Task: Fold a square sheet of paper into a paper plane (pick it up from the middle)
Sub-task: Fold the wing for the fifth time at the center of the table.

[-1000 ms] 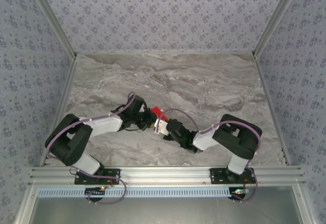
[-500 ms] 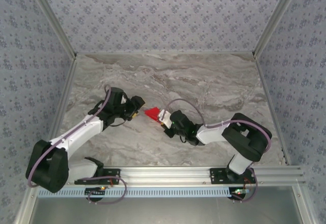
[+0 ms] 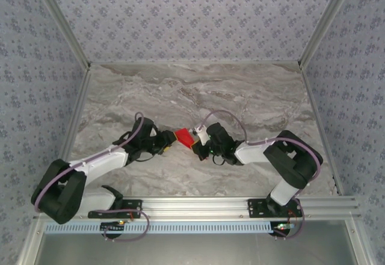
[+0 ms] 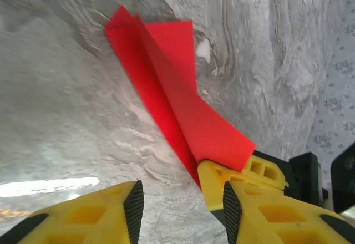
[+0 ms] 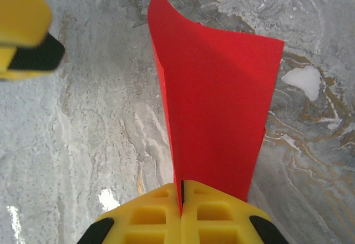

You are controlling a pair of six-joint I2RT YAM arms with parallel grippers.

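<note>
One folded red sheet of paper [image 3: 183, 136]; two grippers, the left gripper [image 3: 169, 144] at its eight o'clock, the right gripper [image 3: 194, 143] at its four o'clock; two arms [image 3: 99, 162]; one marble table [image 3: 240, 96].

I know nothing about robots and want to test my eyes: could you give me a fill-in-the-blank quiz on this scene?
The folded paper sheet is bright ___. The right arm's jaws are ___ on it. The left arm's jaws stand ___, holding nothing.
Missing words: red; shut; open.
</note>
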